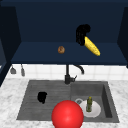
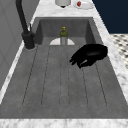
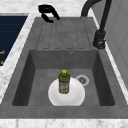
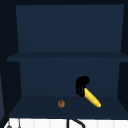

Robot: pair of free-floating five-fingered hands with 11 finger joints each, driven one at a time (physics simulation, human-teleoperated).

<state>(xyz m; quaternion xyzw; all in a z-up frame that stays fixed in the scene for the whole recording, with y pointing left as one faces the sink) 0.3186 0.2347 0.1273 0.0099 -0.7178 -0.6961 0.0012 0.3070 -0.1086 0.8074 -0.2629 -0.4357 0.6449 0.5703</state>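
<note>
My right hand [image 1: 82,33] is up inside the dark blue wall cabinet, shut on the top end of a yellow corn cob [image 1: 92,46]. The cob slants down to the right, its tip just over the lower shelf [image 1: 37,56]. The upper view shows the same hand [image 4: 81,86] and cob [image 4: 92,98]. A small brown round thing [image 1: 61,49] lies on that shelf to the left of them. My left hand [image 1: 42,97] hovers low over the sink's ribbed drainboard [image 1: 32,105], fingers relaxed and holding nothing; it appears in the left side view [image 2: 89,54] too.
A green bottle [image 3: 64,82] stands on a white plate [image 3: 75,96] in the sink basin, beside the drain [image 3: 82,79]. The black faucet [image 1: 68,75] rises behind the sink. A large red ball [image 1: 67,115] shows in front of the sink in the front view. Marble counter [image 1: 10,100] surrounds the sink.
</note>
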